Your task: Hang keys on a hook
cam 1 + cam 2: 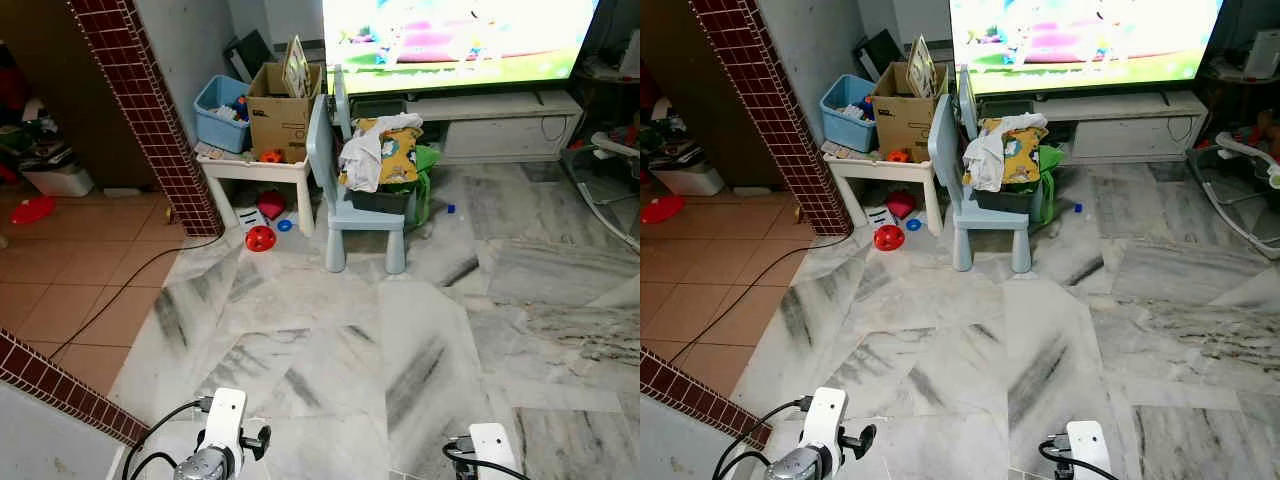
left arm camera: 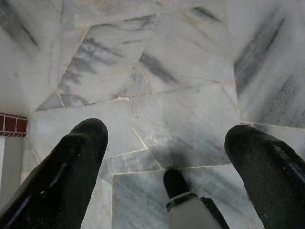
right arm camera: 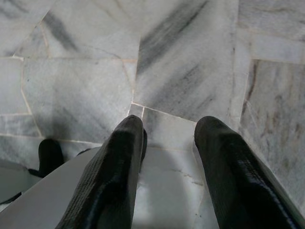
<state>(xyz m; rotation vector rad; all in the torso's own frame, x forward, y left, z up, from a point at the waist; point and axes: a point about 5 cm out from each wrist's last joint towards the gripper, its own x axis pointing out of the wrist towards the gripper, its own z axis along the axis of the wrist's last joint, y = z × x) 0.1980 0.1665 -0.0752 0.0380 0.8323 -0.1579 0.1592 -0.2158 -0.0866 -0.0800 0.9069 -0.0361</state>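
I stand on a grey-veined marble floor (image 1: 330, 340) with both arms hanging low. My left gripper (image 2: 167, 143) points down at the tiles with its two black fingers (image 2: 71, 167) spread wide apart and nothing between them. My right gripper (image 3: 167, 143) also points at the floor — its fingers (image 3: 119, 162) are parted by a narrower gap and hold nothing. The white wrists of my left arm (image 1: 222, 425) and right arm (image 1: 493, 447) sit at the lower edge of the head views.

Ahead of me is a pale blue child's chair (image 1: 345, 200) piled with cloth (image 1: 375, 150), and just beside it on my left a small white table (image 1: 255, 172) carrying a cardboard box (image 1: 280, 110) and a blue bin (image 1: 222, 110). A red toy (image 1: 260, 238) lies on the floor under the table. Behind them a television (image 1: 460, 35) glows on a low white cabinet (image 1: 500, 125). A red-tiled pillar (image 1: 150, 110) rises on my left, with a black cable (image 1: 120, 290) trailing over terracotta tiles (image 1: 60, 270).

I cannot make out keys or a hook anywhere.
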